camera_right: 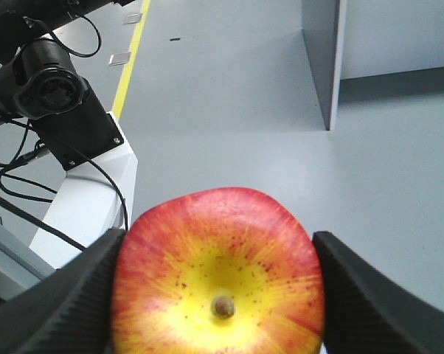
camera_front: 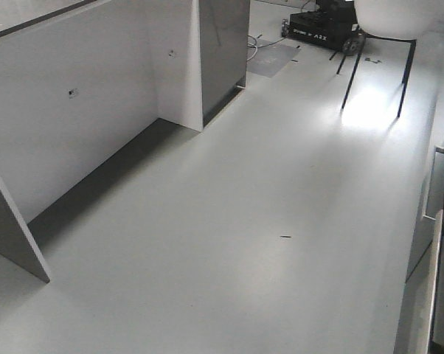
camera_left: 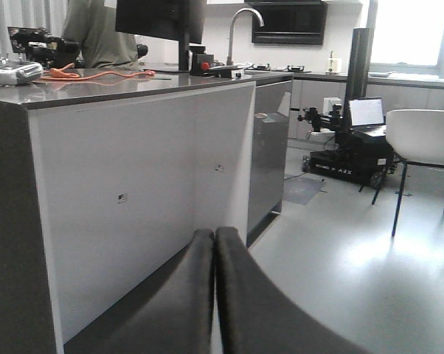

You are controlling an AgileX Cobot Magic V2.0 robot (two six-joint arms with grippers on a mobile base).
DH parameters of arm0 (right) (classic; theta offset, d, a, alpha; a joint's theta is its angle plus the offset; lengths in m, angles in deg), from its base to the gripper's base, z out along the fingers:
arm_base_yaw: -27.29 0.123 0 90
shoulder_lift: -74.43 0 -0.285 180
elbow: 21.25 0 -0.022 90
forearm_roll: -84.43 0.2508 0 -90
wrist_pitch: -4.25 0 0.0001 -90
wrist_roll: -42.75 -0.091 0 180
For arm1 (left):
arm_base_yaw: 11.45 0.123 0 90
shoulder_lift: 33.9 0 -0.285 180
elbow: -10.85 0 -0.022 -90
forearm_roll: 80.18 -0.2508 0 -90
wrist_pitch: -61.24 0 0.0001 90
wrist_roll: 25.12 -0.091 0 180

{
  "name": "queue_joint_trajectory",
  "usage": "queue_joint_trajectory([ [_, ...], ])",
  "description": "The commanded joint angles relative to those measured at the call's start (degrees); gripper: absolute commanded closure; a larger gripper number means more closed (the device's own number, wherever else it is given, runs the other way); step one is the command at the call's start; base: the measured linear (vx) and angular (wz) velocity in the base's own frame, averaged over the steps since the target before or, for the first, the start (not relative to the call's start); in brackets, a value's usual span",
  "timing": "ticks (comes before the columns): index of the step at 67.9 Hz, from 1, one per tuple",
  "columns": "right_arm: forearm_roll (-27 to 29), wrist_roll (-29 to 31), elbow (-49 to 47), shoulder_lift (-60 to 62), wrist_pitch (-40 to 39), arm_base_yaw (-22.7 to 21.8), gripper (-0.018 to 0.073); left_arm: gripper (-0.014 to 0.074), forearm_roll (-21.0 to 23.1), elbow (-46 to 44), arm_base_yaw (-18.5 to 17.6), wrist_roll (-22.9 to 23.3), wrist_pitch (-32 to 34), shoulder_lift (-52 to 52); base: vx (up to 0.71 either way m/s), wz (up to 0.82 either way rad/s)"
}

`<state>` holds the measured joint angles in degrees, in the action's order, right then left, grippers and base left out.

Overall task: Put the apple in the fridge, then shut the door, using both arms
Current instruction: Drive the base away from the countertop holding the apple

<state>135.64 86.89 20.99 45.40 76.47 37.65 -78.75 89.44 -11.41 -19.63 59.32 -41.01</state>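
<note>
Awaiting a fridge no view shows, the apple (camera_right: pixel 218 273) is gripped by its sides in the right end effector (camera_right: pixel 218 267) above the floor (camera_right: pixel 244 110), the left end effector (camera_left: pixel 214 240) being closed empty, likely spared for the door.

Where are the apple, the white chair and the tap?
apple (camera_right: pixel 218 273): right wrist view, yellow skin above its dimple.
white chair (camera_left: pixel 426 136): left wrist view, its seat shell.
tap (camera_left: pixel 230 38): left wrist view, its upright pipe.
</note>
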Motion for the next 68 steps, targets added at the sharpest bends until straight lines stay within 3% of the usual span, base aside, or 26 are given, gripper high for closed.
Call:
queue_joint_trajectory([
  [1,3.79,0.32,-1.34,-0.52,-0.26,-0.11,0.0363,0.0603,0.24,0.72,-0.16,0.06,4.38,0.85,0.02,0.31],
  [30,3.79,0.32,-1.34,-0.52,-0.26,-0.11,0.0363,0.0603,0.24,0.72,-0.16,0.06,4.38,0.85,0.01,0.30],
  [68,3.79,0.32,-1.34,-0.52,-0.26,-0.11,0.0363,0.0603,0.24,0.72,-0.16,0.06,4.38,0.85,-0.01,0.53],
])
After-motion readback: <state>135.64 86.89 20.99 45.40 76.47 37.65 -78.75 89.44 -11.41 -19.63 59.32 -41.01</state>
